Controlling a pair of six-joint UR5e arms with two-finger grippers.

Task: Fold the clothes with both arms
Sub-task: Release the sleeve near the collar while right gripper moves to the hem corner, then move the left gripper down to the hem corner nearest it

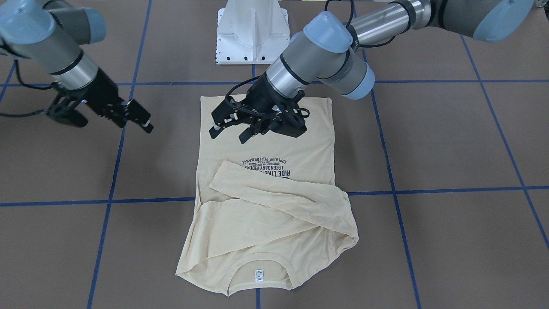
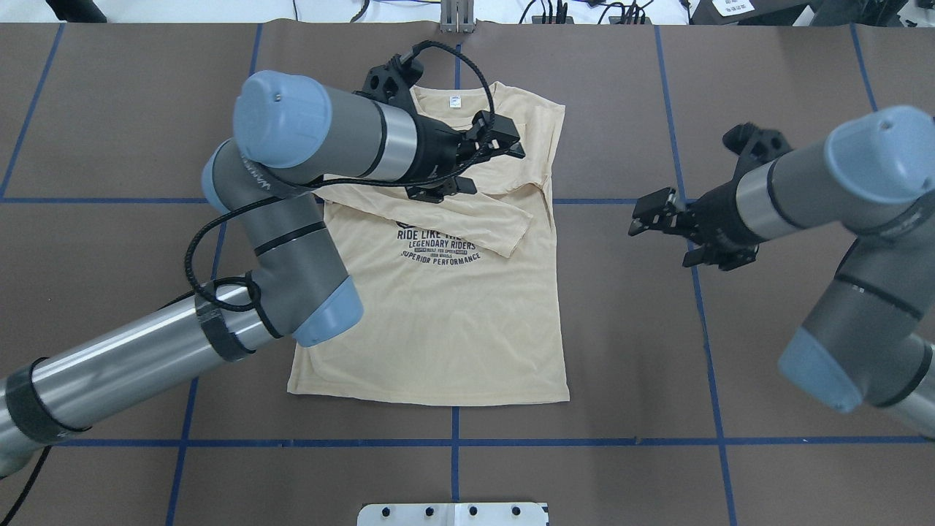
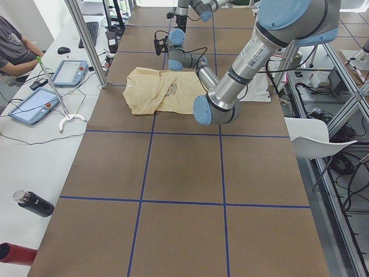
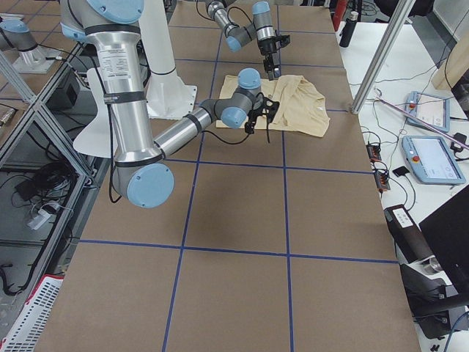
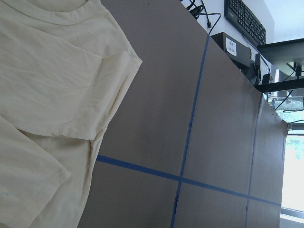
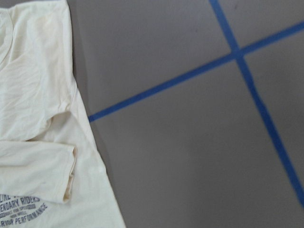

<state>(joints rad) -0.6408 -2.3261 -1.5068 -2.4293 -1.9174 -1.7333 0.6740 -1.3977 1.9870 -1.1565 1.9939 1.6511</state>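
The cream-yellow shirt lies flat on the brown table, print side up, with both long sleeves folded across the chest and the collar at the far end from the robot. It also shows in the overhead view and in both wrist views. My left gripper hovers over the shirt, open and empty; in the overhead view it is above the folded sleeves near the collar. My right gripper is open and empty above bare table, off the shirt's side; it also shows in the front view.
The white pedestal base stands at the robot's edge of the table. Blue tape lines divide the brown table top. A side bench with tablets and a seated person lies beyond the far edge.
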